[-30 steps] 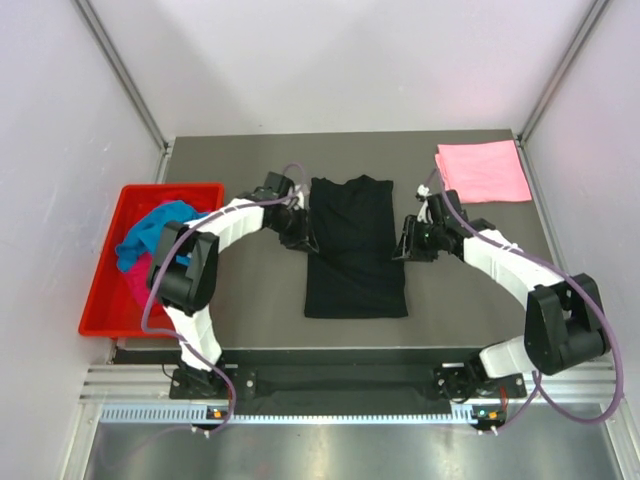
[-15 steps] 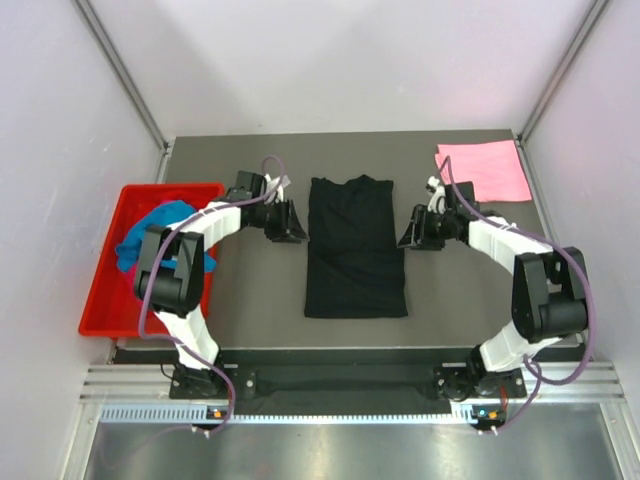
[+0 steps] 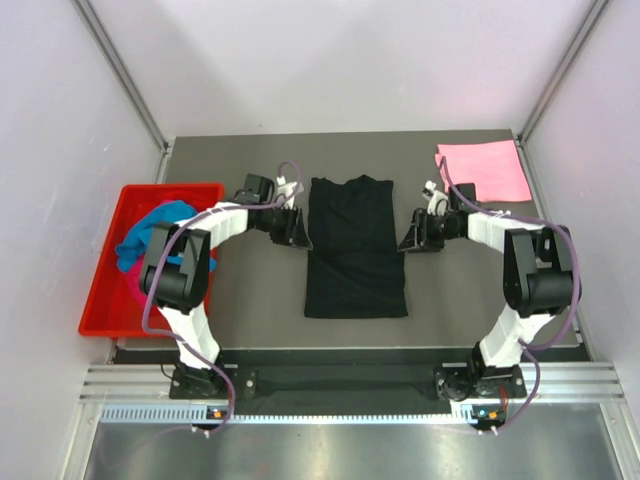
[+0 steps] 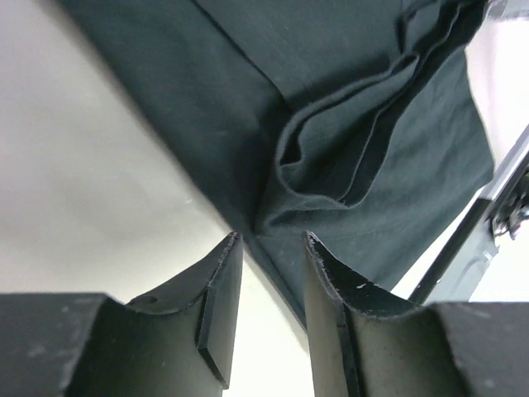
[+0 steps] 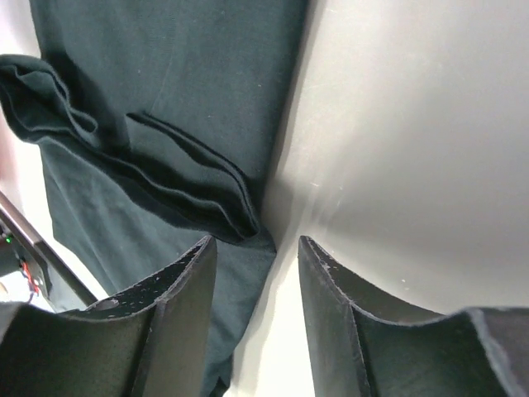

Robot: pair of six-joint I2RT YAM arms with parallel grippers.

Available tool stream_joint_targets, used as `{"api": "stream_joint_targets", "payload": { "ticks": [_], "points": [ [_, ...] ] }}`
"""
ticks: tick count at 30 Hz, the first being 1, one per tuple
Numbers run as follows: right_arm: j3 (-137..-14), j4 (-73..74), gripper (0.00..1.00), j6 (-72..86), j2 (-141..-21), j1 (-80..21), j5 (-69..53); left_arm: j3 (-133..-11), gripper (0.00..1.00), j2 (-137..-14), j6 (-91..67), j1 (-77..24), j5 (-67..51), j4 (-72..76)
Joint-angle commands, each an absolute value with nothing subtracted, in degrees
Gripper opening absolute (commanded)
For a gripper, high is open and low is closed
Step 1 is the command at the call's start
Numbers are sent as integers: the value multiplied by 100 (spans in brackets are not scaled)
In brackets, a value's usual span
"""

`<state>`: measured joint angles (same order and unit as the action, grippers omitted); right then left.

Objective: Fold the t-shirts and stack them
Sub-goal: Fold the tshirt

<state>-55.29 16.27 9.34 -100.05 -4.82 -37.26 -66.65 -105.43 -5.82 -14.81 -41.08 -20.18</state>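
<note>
Half-open and empty, the left gripper (image 3: 297, 233) and right gripper (image 3: 411, 240) flank the black t-shirt (image 3: 355, 255), its folded side edges just ahead of their fingertips, likely lined up to pinch for the next fold.

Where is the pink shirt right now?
Seen from above, the pink shirt lies folded flat at the table's far right corner, right of the black shirt.

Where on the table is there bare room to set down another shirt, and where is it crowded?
Bare table lies near-left between the red tray and the black shirt, near-right beside that shirt, and along the far edge up to the pink shirt. It is crowded at the black shirt's sides, where the left pincer and right pincer sit.
</note>
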Motion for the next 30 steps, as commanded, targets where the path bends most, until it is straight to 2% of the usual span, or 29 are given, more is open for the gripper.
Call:
{"api": "stream_joint_targets", "payload": {
  "ticks": [1, 18, 27, 30],
  "points": [
    [-5678, 1398, 45, 475, -10037, -431, -3972, -6811, 41, -10538, -194, -1705, -4114, -1986],
    [-5704, 1046, 37, 545, -10222, -431, -4333, -7040, 42, -10916, -220, -1802, -3788, -1758],
    [-5687, 967, 34, 589, -10336, -431, -4403, -7119, 42, -11065, -237, -1811, -4051, -1723],
    [-5704, 870, 26, 650, -10380, -457, -4517, -7145, 34, -11074, -395, -1811, -4139, -1618]
  ]
}}
